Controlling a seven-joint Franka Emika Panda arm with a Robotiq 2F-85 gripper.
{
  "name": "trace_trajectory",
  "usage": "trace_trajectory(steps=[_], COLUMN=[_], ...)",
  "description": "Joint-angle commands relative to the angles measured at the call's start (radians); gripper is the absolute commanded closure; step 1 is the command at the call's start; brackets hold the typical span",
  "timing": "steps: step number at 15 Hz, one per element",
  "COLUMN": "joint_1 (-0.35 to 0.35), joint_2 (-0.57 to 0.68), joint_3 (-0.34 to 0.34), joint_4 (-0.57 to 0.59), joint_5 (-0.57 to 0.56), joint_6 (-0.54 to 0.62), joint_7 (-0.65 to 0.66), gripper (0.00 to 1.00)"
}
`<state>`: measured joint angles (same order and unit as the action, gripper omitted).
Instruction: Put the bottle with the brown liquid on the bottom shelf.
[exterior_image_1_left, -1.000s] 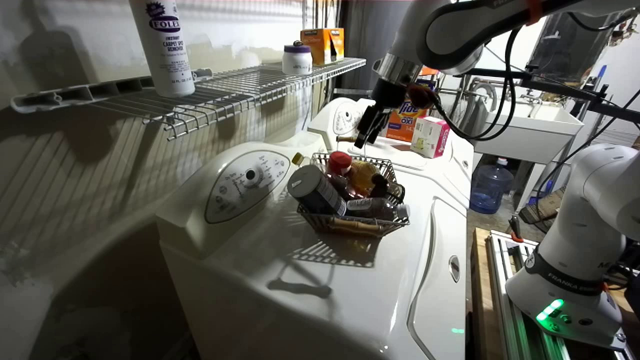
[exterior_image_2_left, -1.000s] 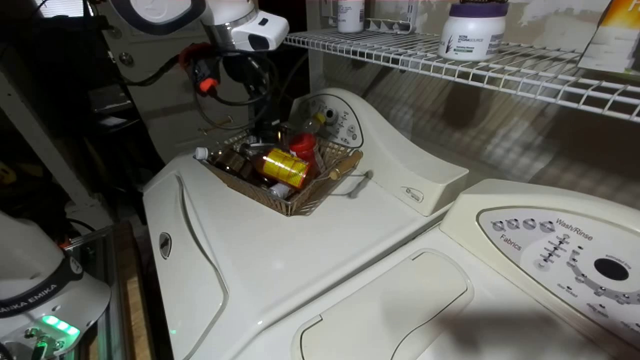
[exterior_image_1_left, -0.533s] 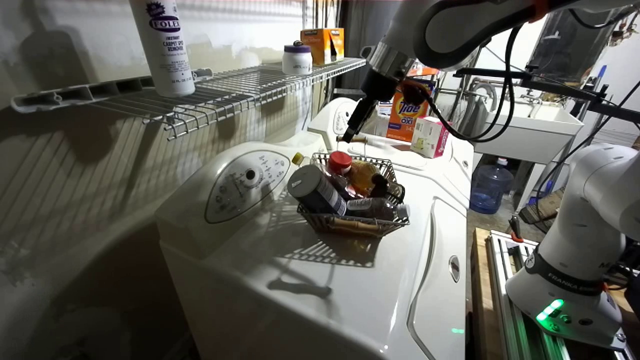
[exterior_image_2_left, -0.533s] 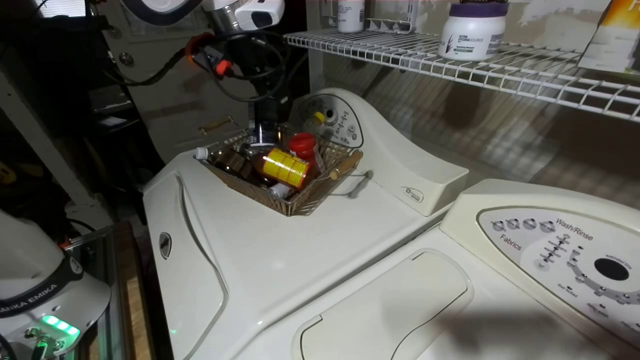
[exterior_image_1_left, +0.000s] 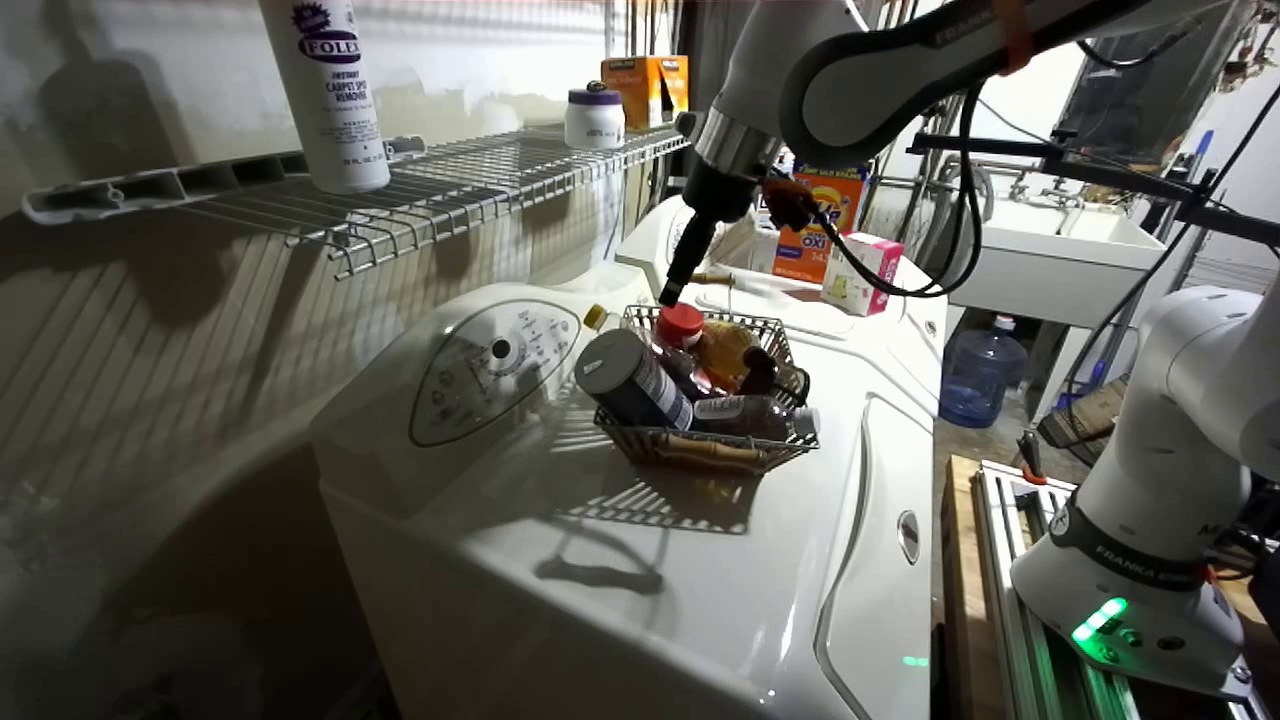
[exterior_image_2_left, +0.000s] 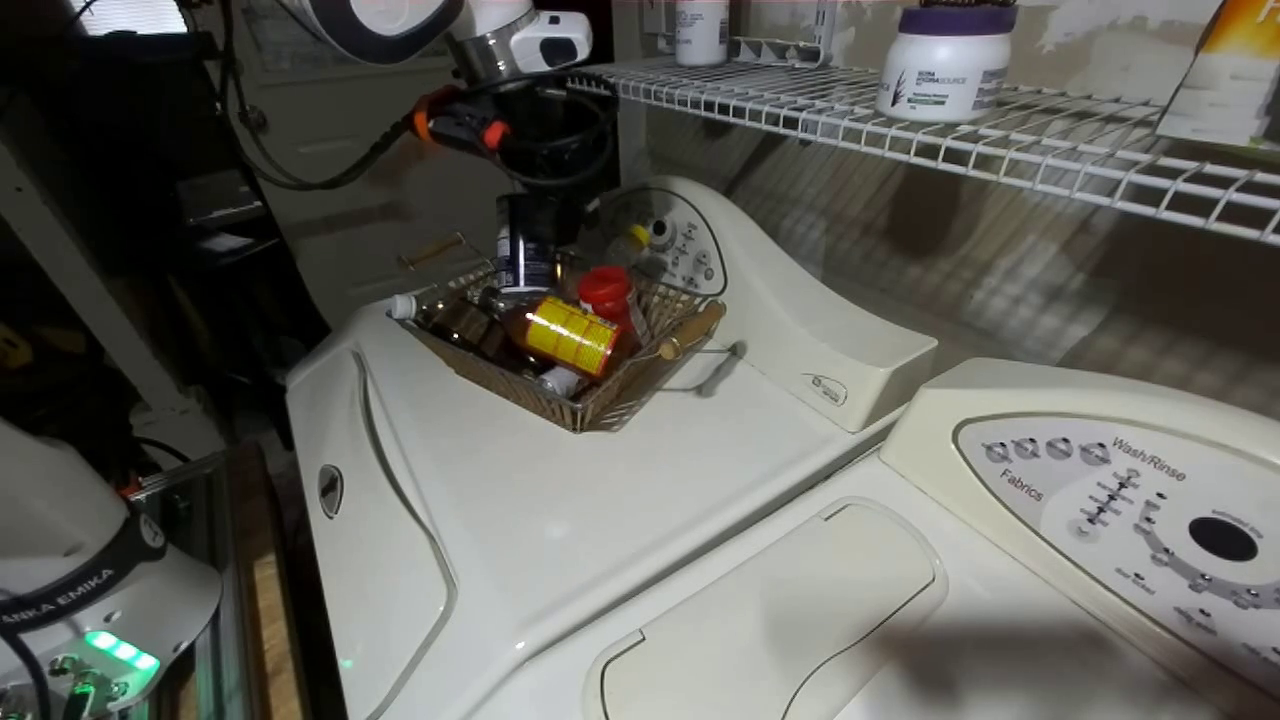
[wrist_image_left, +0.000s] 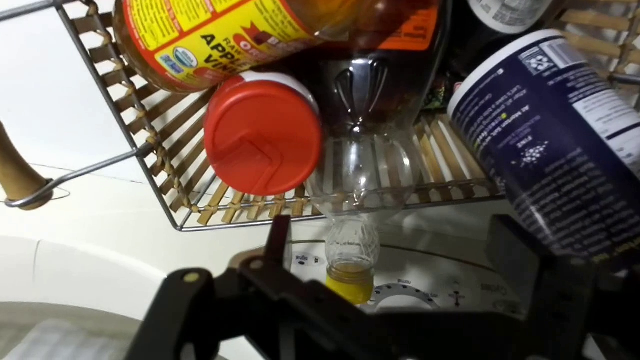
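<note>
The black gripper (wrist_image_left: 391, 240) hangs tilted just above the wicker basket (exterior_image_2_left: 515, 388), its fingers spread well apart. In the wrist view the bottle of dark brown liquid (wrist_image_left: 357, 175) leans out over the basket's rim, its yellow cap (wrist_image_left: 351, 286) showing between those fingers, though I can't tell whether they reach the neck. The white wire shelf (exterior_image_2_left: 800, 100) runs along the wall (exterior_image_1_left: 470, 60), bearing a purple-lidded jar (exterior_image_2_left: 945, 65).

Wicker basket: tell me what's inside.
A red-capped container, dark blue canister, yellow-labelled bottle, yellow-capped bottle of brown liquid, white-capped bottle and more. Whatever lies beneath them is mostly covered.
</note>
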<state>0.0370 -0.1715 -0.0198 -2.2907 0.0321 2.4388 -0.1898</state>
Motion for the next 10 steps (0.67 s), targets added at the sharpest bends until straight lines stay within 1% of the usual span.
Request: trace_trajectory(steps=[1, 10], joint_1=[-0.007, -0.006], joint_2=[0.100, 0.243], joint_3=[0.012, 0.023], joint_4=[0.095, 0.212], joint_5=[-0.044, -0.057], joint_6=[-0.006, -0.028], joint_7=[0.013, 0.029], gripper=[0.00, 0.00])
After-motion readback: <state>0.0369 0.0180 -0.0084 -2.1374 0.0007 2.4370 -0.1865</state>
